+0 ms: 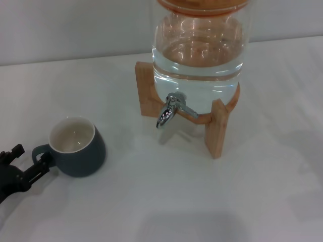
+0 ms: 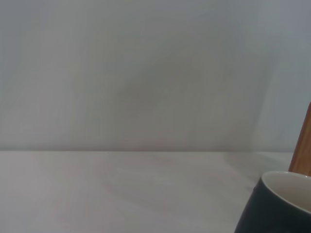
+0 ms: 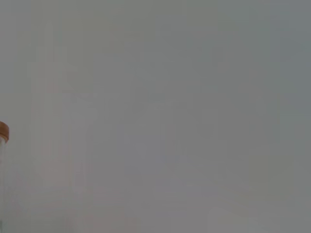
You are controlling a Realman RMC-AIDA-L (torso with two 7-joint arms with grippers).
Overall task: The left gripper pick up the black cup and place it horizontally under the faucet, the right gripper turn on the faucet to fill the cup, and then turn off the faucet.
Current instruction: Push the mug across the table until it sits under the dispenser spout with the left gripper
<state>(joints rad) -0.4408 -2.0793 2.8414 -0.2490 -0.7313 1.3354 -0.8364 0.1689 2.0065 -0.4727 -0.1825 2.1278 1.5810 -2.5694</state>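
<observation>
The black cup (image 1: 81, 146) stands upright on the white table at the left, cream inside showing, its loop handle toward the left. My left gripper (image 1: 31, 158) is at the lower left, open, with its fingertips (image 1: 44, 163) right by the handle, which lies about between them. The cup's rim and side also show in the left wrist view (image 2: 277, 208). The faucet (image 1: 169, 111), chrome with its spout down, is on the front of the glass dispenser (image 1: 199, 55), to the right of the cup. The right gripper is out of view.
The dispenser holds water and rests on a wooden stand (image 1: 217, 128) at the table's centre back. A stand leg shows in the left wrist view (image 2: 303, 145). The dispenser's orange lid edge (image 3: 2, 131) shows in the right wrist view. A grey wall runs behind.
</observation>
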